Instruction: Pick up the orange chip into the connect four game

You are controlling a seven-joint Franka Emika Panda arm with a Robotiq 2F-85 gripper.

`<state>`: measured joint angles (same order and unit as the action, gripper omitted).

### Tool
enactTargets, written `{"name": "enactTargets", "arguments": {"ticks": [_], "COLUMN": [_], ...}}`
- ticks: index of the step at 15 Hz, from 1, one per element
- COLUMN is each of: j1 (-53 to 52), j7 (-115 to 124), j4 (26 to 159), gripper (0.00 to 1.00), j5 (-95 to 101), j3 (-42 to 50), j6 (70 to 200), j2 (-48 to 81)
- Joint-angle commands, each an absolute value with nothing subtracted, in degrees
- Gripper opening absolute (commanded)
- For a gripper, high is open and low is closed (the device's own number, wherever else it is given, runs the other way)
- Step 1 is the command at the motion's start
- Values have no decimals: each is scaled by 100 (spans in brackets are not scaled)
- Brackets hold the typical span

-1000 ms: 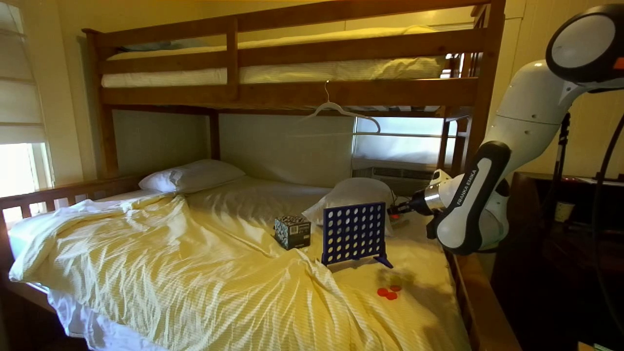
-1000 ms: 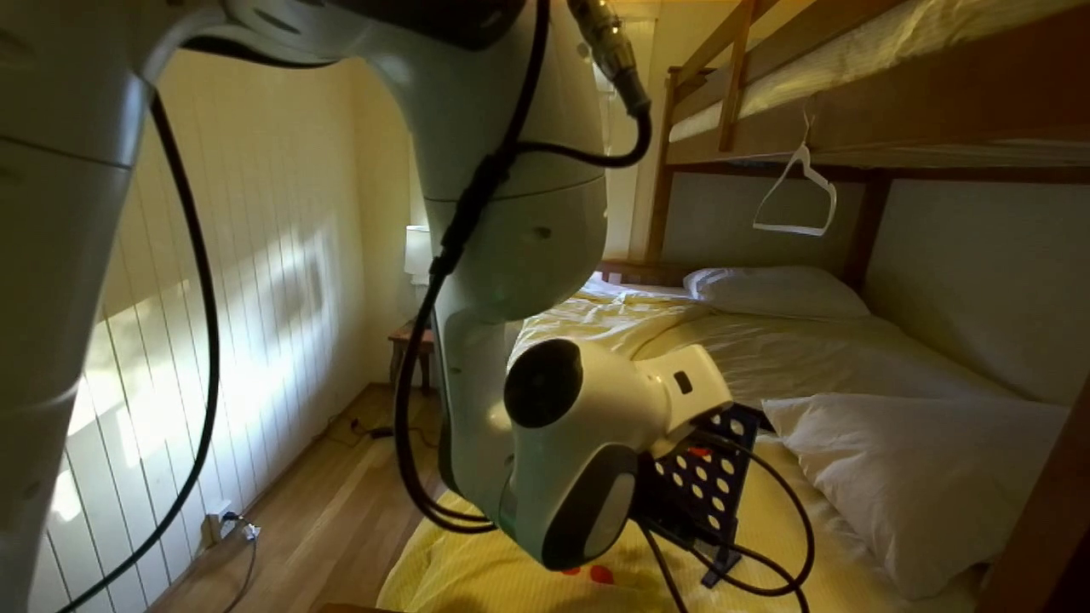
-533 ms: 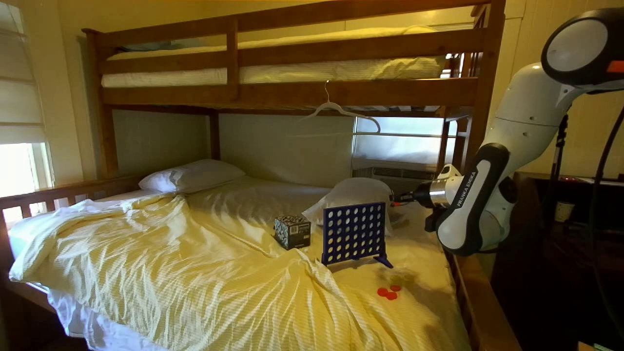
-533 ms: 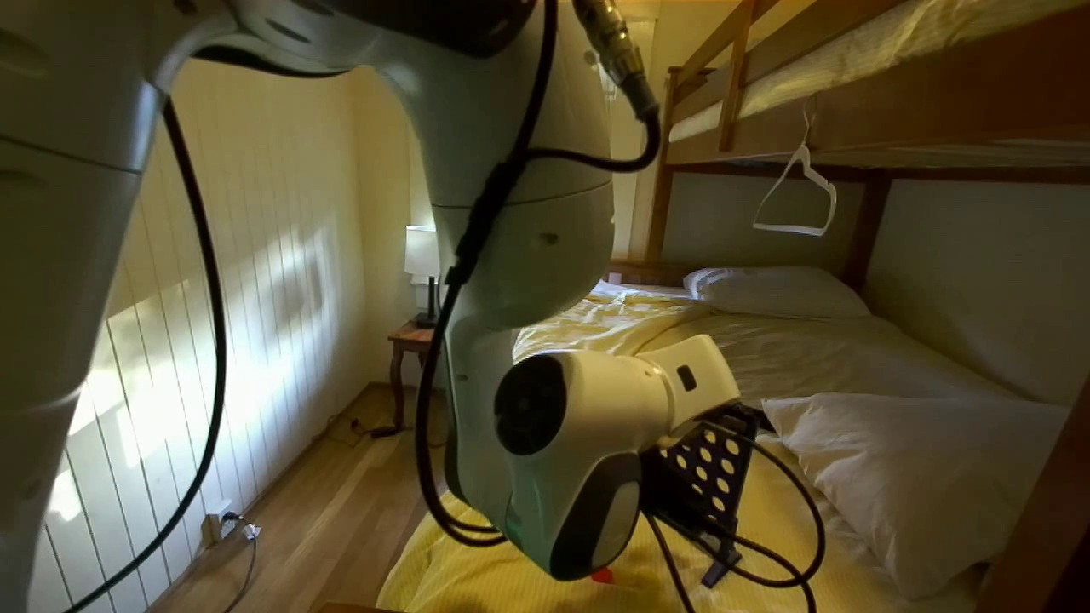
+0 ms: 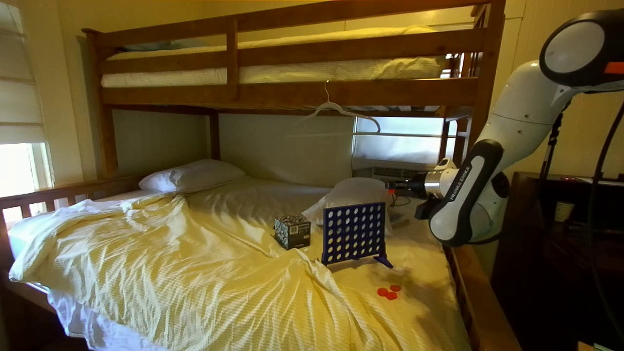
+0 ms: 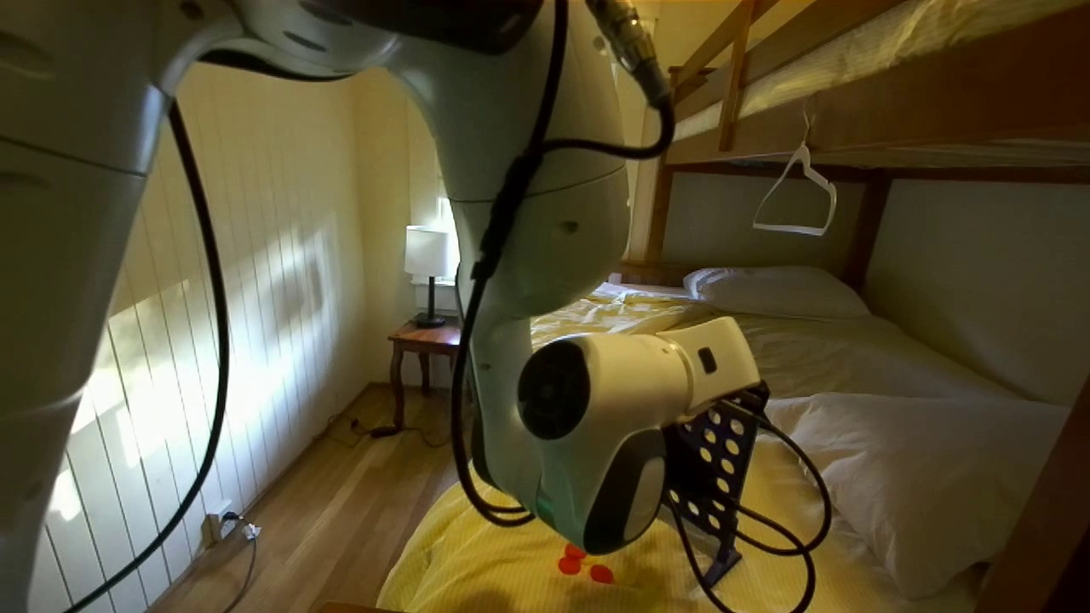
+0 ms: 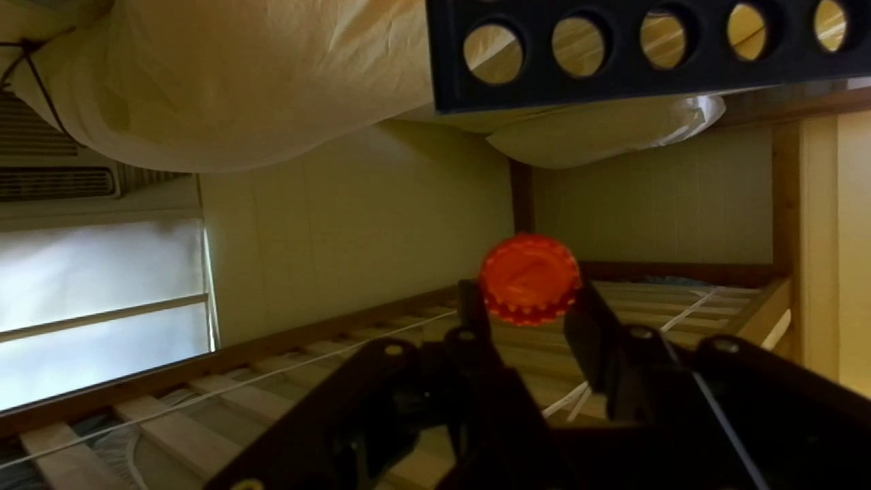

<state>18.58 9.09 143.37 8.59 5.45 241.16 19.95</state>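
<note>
Gripper [image 7: 528, 294]: clamped on the orange chip [image 7: 531, 278], one fingertip on each side, in the wrist view. Chip's round, red-orange, w/ ridged rim, face turned to wrist cam; it's up in the air, apart fr. the Connect Four board [image 5: 359, 231]. In an exterior view it's just a small red-orange spot at the fingertips, a bit above & right of the board's top right corner; depth btwn the two hard to judge.

Board's dk blue, upright on its feet, rows of pale round holes. Wrist view, upside down, cuts most of it off at the top; 5 holes show whole. In an exterior view the arm [image 6: 553, 264] covers part of it, and the gripper's hidden behind the wrist.

3 loose chips [image 5: 391, 296] lie close together on the yellow bedspread [image 5: 195, 273], near side of the board. Bedspread's rumpled toward left. Printed dark box [image 5: 295, 233] sits left of board; its print's too small to read. White pillow [image 5: 358, 191] on far side of board, far-left pillow [image 5: 192, 176] well apart.

Room: wooden bunk bed [image 5: 292, 94], white hanger [image 6: 792, 229] hung fr. upper rail, bright window [image 5: 409, 148] far left. In an exterior view: table lamp [image 6: 426, 251] on small side table [image 6: 426, 337], wood floor [image 6: 341, 494].
</note>
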Motion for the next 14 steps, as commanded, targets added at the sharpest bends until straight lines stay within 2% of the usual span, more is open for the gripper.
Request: {"name": "enactTargets", "arguments": {"ticks": [1, 13, 14], "j1": [1750, 1753, 1753], "j7": [952, 968, 968], "j4": [14339, 14339, 14339], "gripper": [34, 34, 9], "j5": [858, 862, 862], "j3": [653, 651, 651], "j6": [24113, 24113, 24113], "j2": [1995, 2008, 2008]}}
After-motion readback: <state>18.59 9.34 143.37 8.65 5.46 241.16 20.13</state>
